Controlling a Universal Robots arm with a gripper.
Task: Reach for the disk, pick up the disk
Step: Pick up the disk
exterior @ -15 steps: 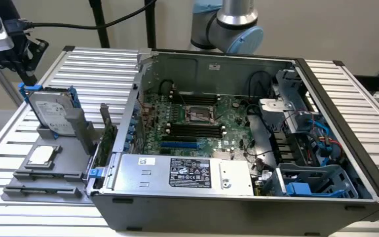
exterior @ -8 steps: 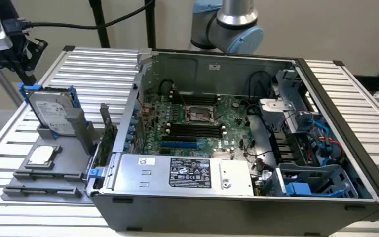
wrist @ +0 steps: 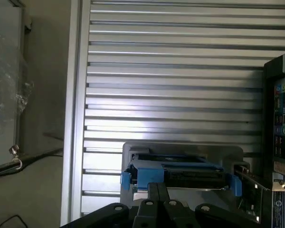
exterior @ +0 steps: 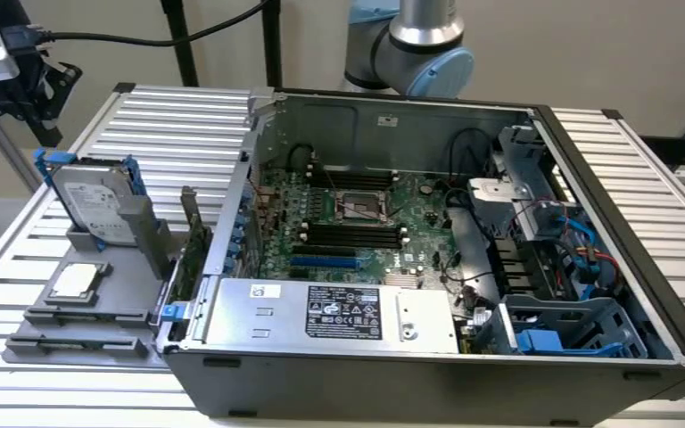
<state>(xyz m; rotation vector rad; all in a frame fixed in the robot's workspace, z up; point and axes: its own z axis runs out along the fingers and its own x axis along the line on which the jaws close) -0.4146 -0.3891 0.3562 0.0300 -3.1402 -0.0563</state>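
Observation:
The disk is a silver-grey hard drive with a white label in a blue carrier bracket. It stands upright on edge in a grey holder at the exterior view's left, beside the computer case. My gripper hangs above and slightly behind it, apart from it, near the exterior view's top left corner. In the wrist view the disk is seen edge-on from above, and my gripper is shut with nothing between its fingers.
An open computer case lies on the slatted aluminium table, with a silver power supply box and motherboard inside. A small square chip rests on the grey tray. An expansion card stands between disk and case.

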